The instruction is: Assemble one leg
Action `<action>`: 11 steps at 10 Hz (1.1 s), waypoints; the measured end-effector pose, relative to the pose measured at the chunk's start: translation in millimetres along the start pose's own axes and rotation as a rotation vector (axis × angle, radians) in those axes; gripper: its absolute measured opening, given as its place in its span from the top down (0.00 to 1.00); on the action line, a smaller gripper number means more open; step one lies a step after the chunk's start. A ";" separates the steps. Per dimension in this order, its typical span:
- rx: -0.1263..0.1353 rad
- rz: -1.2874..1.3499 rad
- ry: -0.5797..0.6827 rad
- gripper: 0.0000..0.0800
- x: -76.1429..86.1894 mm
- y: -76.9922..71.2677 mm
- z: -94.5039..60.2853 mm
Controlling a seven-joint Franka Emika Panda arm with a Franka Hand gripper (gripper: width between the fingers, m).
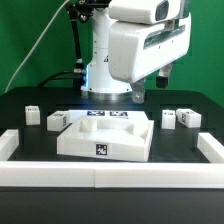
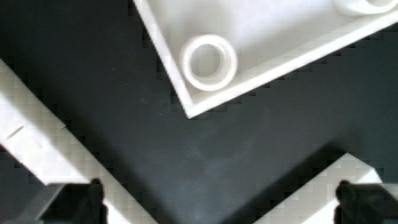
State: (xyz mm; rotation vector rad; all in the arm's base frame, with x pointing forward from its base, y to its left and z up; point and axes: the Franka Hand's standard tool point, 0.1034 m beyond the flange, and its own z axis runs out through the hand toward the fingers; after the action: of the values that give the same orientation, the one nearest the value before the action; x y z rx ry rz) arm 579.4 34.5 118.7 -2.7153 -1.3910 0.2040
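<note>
The large white tray-shaped piece [image 1: 105, 135] lies at the table's middle, with a tag on its front wall. Several small white legs with tags stand beside it: two on the exterior view's left [image 1: 30, 115] [image 1: 57, 122] and two on the right [image 1: 169, 118] [image 1: 188, 119]. My gripper [image 1: 137, 95] hangs above the table behind the tray, its fingers visible below the arm. In the wrist view the gripper [image 2: 217, 205] is open and empty, its dark fingertips [image 2: 71, 205] wide apart over bare black table. A tray corner with a round socket [image 2: 210, 62] lies ahead of it.
A low white wall borders the work area at the left [image 1: 12, 145], front [image 1: 110, 178] and right [image 1: 210, 150]. A strip of it shows in the wrist view [image 2: 27, 140]. The robot's base [image 1: 105, 70] stands behind the tray.
</note>
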 end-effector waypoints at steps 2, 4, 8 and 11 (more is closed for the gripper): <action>0.017 -0.002 0.003 0.19 0.5 -0.2 -0.7; 0.017 -0.002 0.003 0.19 0.3 0.0 -0.7; -0.042 -0.076 0.040 0.19 -6.8 -6.7 9.4; -0.169 -0.142 0.119 0.19 -21.6 -27.6 30.5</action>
State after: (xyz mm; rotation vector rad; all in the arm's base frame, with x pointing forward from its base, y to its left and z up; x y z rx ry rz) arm 540.0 33.4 94.0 -2.6910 -1.6250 -0.0880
